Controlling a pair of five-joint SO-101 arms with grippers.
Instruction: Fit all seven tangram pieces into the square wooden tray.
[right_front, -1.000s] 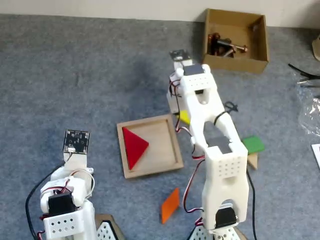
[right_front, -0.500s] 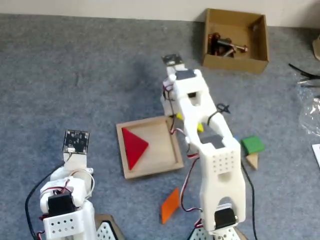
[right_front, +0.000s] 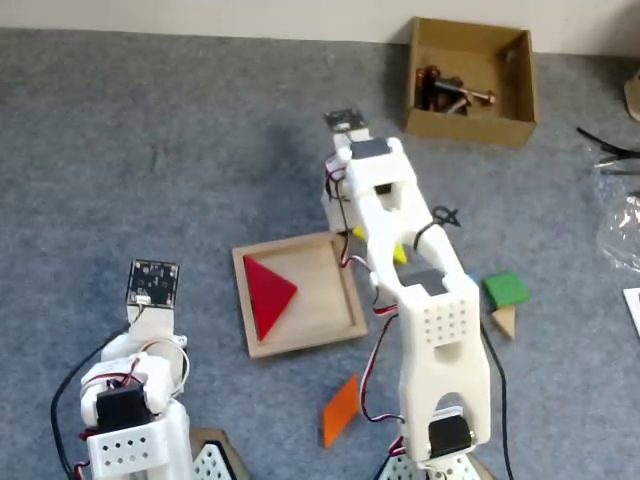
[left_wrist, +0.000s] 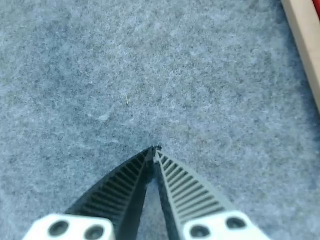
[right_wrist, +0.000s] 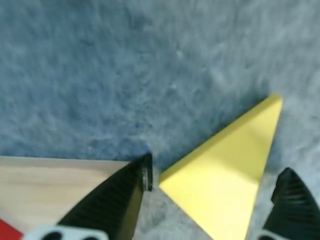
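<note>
The square wooden tray (right_front: 335, 262) lies at the table's middle with a red triangle (right_front: 268, 292) in its left half. My right gripper (right_wrist: 217, 180) is open just past the tray's far right corner (right_wrist: 55, 177), one finger on each side of a yellow triangle (right_wrist: 225, 162) lying on the carpet. From above, the right arm (right_front: 400, 250) covers most of that yellow triangle (right_front: 399, 256). My left gripper (left_wrist: 156, 149) is shut and empty over bare carpet, left of the tray's edge (left_wrist: 300, 35). An orange piece (right_front: 341, 410), a green piece (right_front: 505, 290) and a tan triangle (right_front: 506, 321) lie loose on the carpet.
A cardboard box (right_front: 520, 95) with metal parts stands at the back right. Black cables and a plastic bag (right_front: 620, 225) lie along the right edge. The left arm (right_front: 135, 400) stays at the front left, with open carpet behind it.
The right arm swung left toward the tray's far right corner between the earliest frame and half a second ago, then held still. The left arm has not moved.
</note>
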